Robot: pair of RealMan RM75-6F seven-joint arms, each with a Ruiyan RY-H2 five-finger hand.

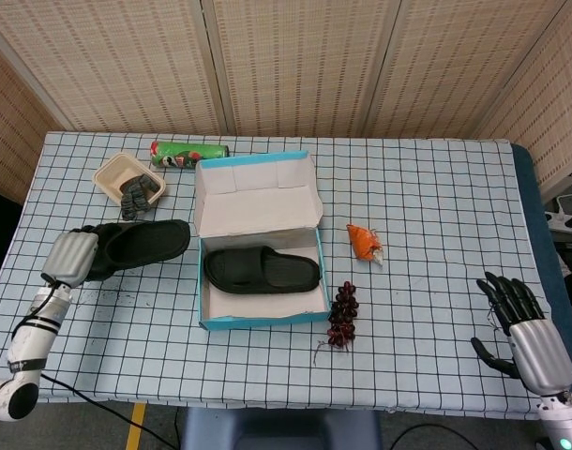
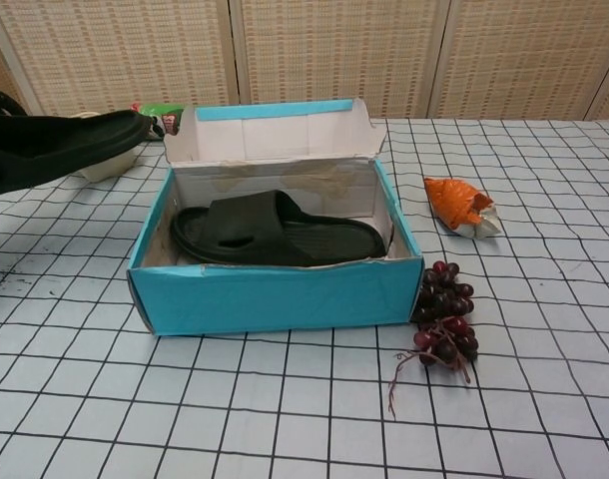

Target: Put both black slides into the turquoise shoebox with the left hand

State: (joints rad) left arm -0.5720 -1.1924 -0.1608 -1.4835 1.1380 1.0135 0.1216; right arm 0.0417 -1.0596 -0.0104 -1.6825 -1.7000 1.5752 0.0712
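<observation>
One black slide lies flat inside the open turquoise shoebox, toe toward the right, while the second black slide is held off the checked tablecloth just left of the box, gripped at its toe end by the left hand, whose fingers are closed around it. The right hand rests near the table's front right corner, well apart from the box, holding nothing with its fingers spread. Behind the lifted slide sit a beige bowl holding a grey glove and a green can lying on its side, and right of the box lie an orange snack packet and a bunch of dark grapes.
</observation>
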